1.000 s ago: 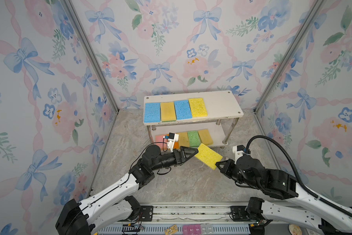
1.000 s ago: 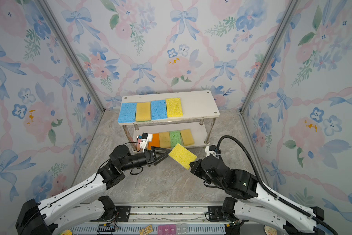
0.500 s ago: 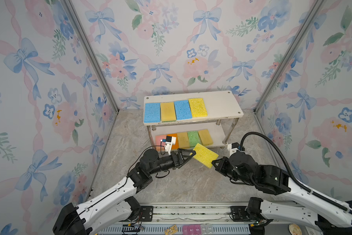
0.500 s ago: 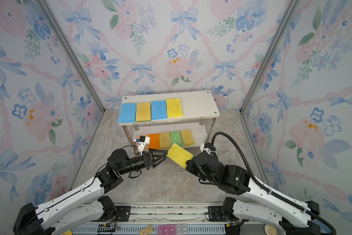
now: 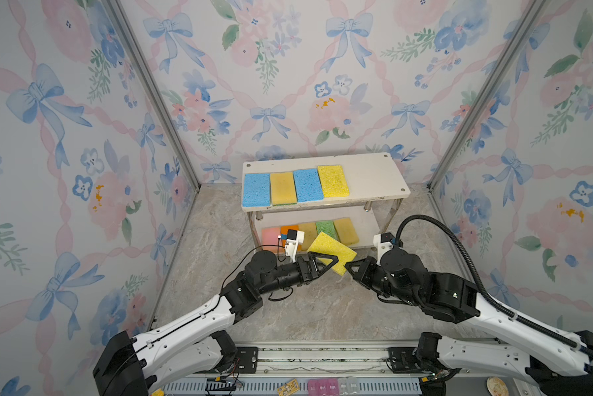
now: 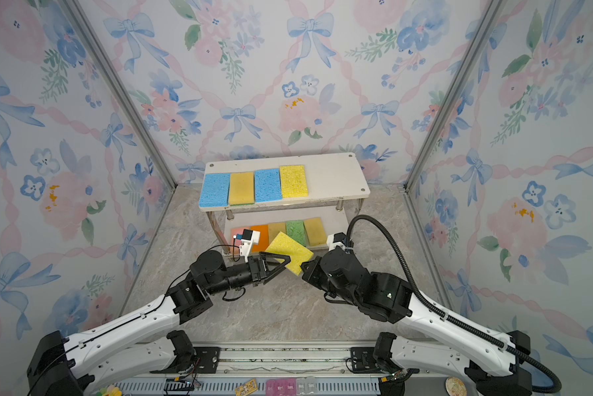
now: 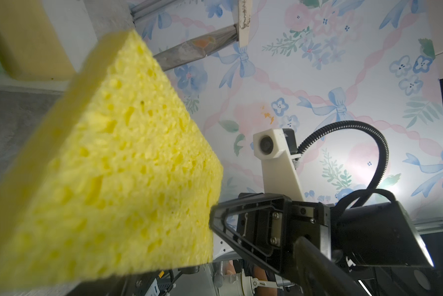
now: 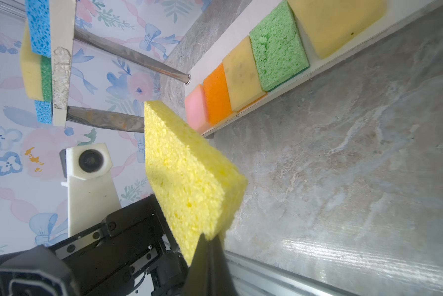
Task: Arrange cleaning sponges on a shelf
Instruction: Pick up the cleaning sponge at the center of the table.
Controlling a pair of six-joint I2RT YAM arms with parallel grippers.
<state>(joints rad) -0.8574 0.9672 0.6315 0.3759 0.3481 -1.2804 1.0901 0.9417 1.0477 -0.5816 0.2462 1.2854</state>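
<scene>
Sponges sit in two rows on the small two-tier shelf (image 5: 374, 178) of white boards and shiny metal legs, which stands at the back of the grey marbled worktop (image 5: 305, 308). The top row of four sponges (image 5: 295, 185) runs blue, mustard, blue, bright yellow. The lower row of five sponges (image 5: 308, 231) runs pink, orange, mustard, green, mustard. A tenth, a bright yellow porous rectangular sponge (image 5: 333, 248), hangs tilted in the air just in front of the lower board. The right end effector (image 5: 348, 266) is clamped tight on one corner of it. The left end effector (image 5: 333, 264) has its jaws spread wide, straddling the opposite edge; whether they touch the sponge cannot be told.
</scene>
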